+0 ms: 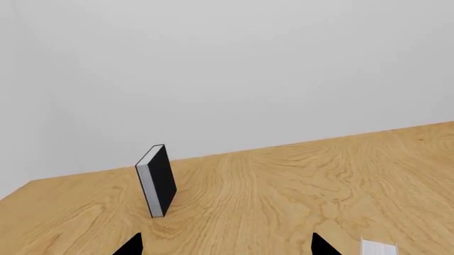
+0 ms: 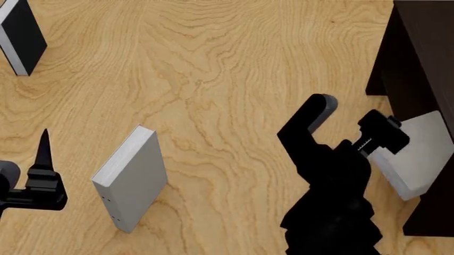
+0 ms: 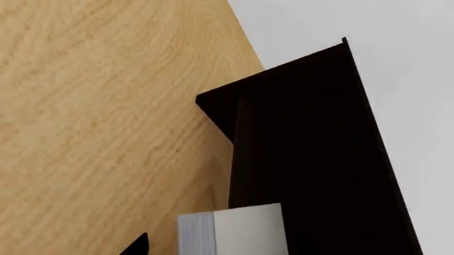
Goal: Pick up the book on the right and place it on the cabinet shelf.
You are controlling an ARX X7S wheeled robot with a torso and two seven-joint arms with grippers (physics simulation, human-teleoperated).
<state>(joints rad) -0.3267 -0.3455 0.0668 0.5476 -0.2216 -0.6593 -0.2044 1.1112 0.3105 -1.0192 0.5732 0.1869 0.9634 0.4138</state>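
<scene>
Head view puts your right gripper (image 2: 354, 130) open by the book (image 2: 418, 154) at about three o'clock, its far end already against the cabinet shelf (image 2: 418, 64). The book looks tilted, so a corner could catch a dark board and twist out of the jaws; letting go early would drop it onto the table (image 2: 227, 64). Your left gripper (image 2: 35, 175) hangs open, I think (only one finger shows clearly), near the dotted grey book (image 2: 131, 178). The black book (image 1: 157, 180) stands at eleven o'clock. No readable writing anywhere.
</scene>
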